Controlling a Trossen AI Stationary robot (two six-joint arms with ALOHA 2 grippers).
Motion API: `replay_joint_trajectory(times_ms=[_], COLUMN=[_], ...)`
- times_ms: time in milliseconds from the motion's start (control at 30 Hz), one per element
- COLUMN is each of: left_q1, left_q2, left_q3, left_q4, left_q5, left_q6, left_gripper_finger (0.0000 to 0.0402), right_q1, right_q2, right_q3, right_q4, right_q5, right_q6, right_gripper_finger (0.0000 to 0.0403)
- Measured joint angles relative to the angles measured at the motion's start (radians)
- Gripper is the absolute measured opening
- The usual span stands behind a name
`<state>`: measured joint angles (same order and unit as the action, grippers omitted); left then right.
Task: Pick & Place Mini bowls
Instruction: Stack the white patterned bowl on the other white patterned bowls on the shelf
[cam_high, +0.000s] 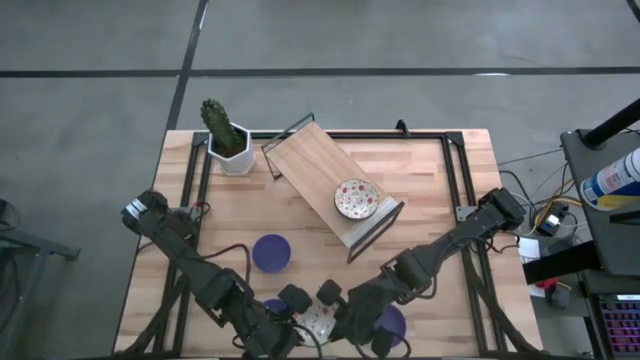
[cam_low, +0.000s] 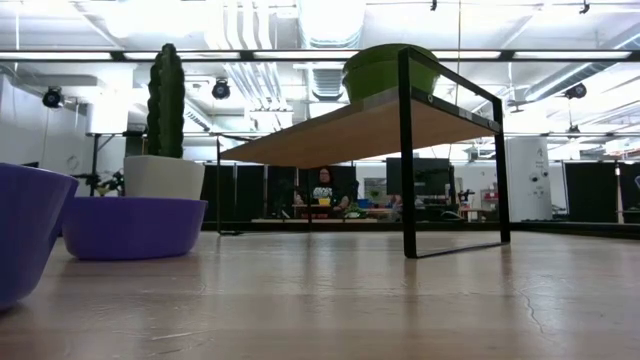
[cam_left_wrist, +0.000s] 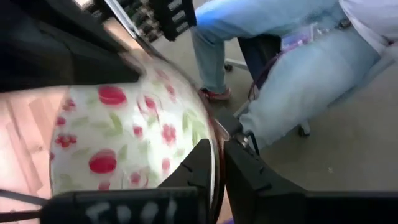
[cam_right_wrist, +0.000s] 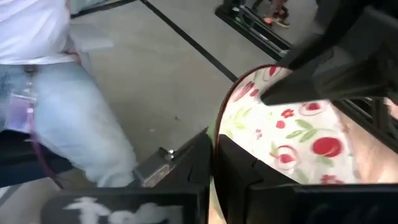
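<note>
- Mini bowls (cam_high: 356, 198): judged light, stiff, glazed and slippery, and liable to chip. The rim is the best place to pinch them.
- Shelf (cam_high: 305, 158): one, carrying one speckled bowl.
- Cactus pot (cam_high: 234, 158): one, at the far left corner.
- Blue bowls (cam_high: 271, 252): two are plain on the table, and the second (cam_high: 393, 322) lies under the right arm. A third is uncertain.
- Speckled bowl (cam_left_wrist: 124, 124): the second one seen, at the near edge.
- Left gripper (cam_left_wrist: 221, 152) and right gripper (cam_right_wrist: 215, 148): each is nearly closed, pinching this bowl's rim.

We see a pale wood-plank table (cam_high: 420, 200) with matt grain, a wooden shelf (cam_high: 325, 175) on black metal framing (thin rods), a glossy glazed patterned bowl (cam_left_wrist: 137, 130), smooth cobalt bowls (cam_low: 130, 225), matt dark gripper fingers (cam_left_wrist: 242, 174)
</note>
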<state>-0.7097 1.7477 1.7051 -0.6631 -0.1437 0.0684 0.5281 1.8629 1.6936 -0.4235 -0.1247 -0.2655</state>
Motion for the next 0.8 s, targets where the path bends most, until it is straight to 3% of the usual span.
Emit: replay_joint_trajectory(times_ms=[367, 600, 800], left_q1=[0.002, -0.003, -0.021], left_q2=[-0.001, -0.071, -0.099], left_q3=[0.076, 0.118, 0.11], left_q4=[-0.079, -0.102, -0.062], left_q5=[-0.204, -0.209, -0.209], left_q6=[-0.026, -0.041, -0.052], left_gripper_finger=[0.0076, 0.0086, 0.0087], right_q1=[-0.027, -0.031, -0.03], right_q2=[-0.005, -0.008, -0.008], right_q3=[0.005, 0.072, 0.175], right_q4=[-0.044, -0.242, -0.452], right_q5=[0.122, 0.496, 0.663], right_q6=[0.003, 0.006, 0.05], right_gripper_finger=[0.0009, 0.0009, 0.0009])
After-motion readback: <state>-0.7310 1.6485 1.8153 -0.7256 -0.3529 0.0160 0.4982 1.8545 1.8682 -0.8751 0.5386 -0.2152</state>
